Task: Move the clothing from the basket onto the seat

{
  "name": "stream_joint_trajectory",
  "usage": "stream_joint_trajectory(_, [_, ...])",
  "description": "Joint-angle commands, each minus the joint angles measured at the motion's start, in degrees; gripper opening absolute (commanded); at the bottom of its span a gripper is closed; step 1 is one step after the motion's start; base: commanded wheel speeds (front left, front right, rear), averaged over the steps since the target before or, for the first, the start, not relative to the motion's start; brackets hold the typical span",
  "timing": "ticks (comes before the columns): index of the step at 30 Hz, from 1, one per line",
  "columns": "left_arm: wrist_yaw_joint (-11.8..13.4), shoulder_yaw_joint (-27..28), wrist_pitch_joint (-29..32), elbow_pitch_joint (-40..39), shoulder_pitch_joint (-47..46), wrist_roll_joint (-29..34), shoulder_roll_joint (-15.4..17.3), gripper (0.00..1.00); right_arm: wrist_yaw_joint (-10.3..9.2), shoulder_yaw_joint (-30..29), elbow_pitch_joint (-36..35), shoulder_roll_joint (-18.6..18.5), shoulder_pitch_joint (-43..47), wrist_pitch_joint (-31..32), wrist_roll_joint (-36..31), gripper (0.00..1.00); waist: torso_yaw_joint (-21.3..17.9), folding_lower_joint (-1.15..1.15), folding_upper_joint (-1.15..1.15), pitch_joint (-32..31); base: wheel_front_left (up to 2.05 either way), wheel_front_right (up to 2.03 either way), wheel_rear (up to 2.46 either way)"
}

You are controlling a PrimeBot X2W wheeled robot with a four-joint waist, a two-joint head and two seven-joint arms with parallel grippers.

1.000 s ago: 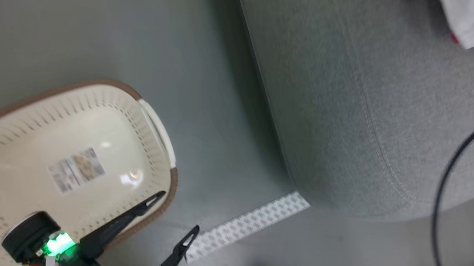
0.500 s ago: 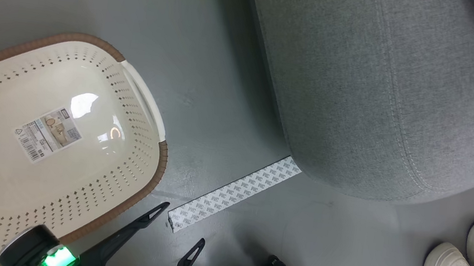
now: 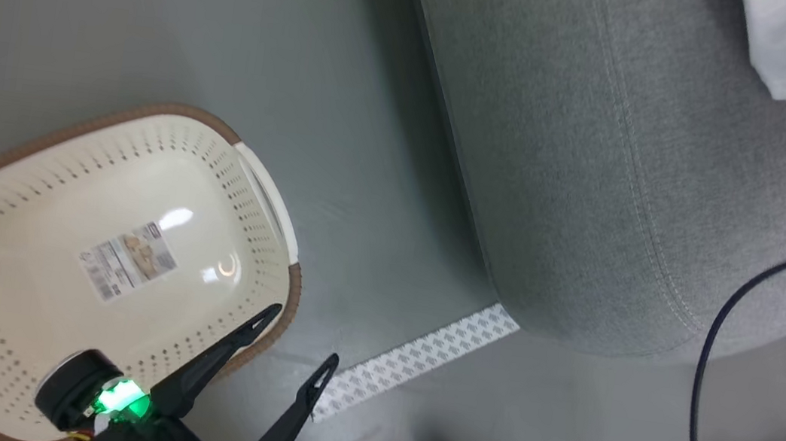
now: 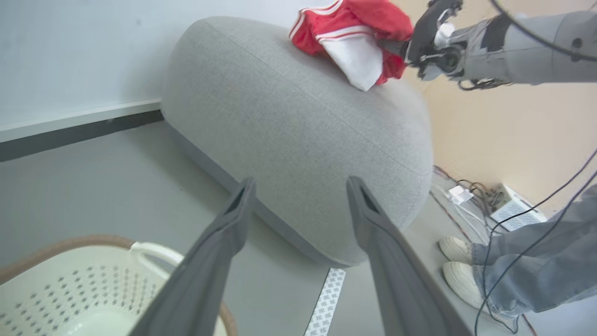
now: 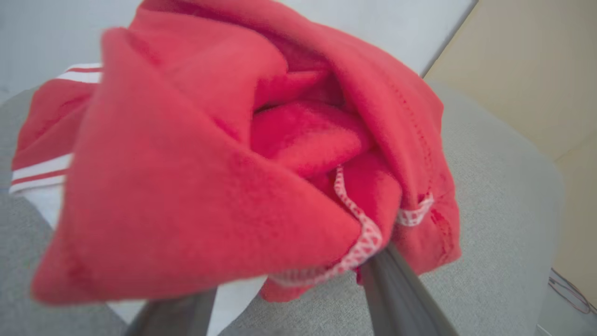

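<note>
Our head view has barely shifted; our right gripper (image 5: 285, 301) stands wide against the bright red, white-panelled jersey (image 4: 357, 25), bunched on the light grey sofa cushion (image 4: 289, 121) at upper right. At lower left, our left gripper (image 3: 302, 333) gapes by the cream perforated plastic basket (image 3: 149, 114). Transfer looks done.

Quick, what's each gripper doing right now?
Left gripper: open, holding nothing.
Right gripper: open, fingers apart, clothing draped over them on the seat.
</note>
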Motion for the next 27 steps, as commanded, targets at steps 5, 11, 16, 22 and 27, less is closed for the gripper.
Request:
stream_joint_trajectory(5, [0.8,-0.7,-3.5,8.6,-0.6,-3.0,-3.8,1.0,-0.04,3.9,-3.0,-0.7,8.6,0.0,-0.7,1.0,6.4,0.01,0.0,-13.4,0.0,0.0,0.0])
stream_joint_trajectory(11, [2.7,-0.5,-7.0,18.8,1.3,-6.5,-8.8,1.0,-0.04,5.0,-7.3,-1.2,18.8,0.0,1.7,1.0,11.1,0.01,0.0,-24.6,0.0,0.0,0.0])
stream_joint_trajectory(16, [4.2,1.1,-8.8,25.8,2.3,-8.9,-12.3,1.0,-0.04,3.6,-12.1,-0.5,27.9,0.1,3.9,1.0,14.9,0.01,0.0,-32.8,0.0,0.0,0.0])
stream_joint_trajectory(22, [6.0,3.1,-9.5,32.0,3.4,-10.5,-14.4,1.0,-0.04,-0.7,-19.9,2.3,40.0,0.8,3.6,1.0,19.7,0.01,0.0,-40.8,0.0,0.0,0.0])
stream_joint_trajectory(27, [7.9,5.6,-9.6,34.9,3.5,-11.4,-15.0,1.0,-0.04,-4.2,-28.3,6.7,47.7,2.2,1.8,1.0,22.4,0.01,0.0,-43.6,0.0,0.0,0.0])
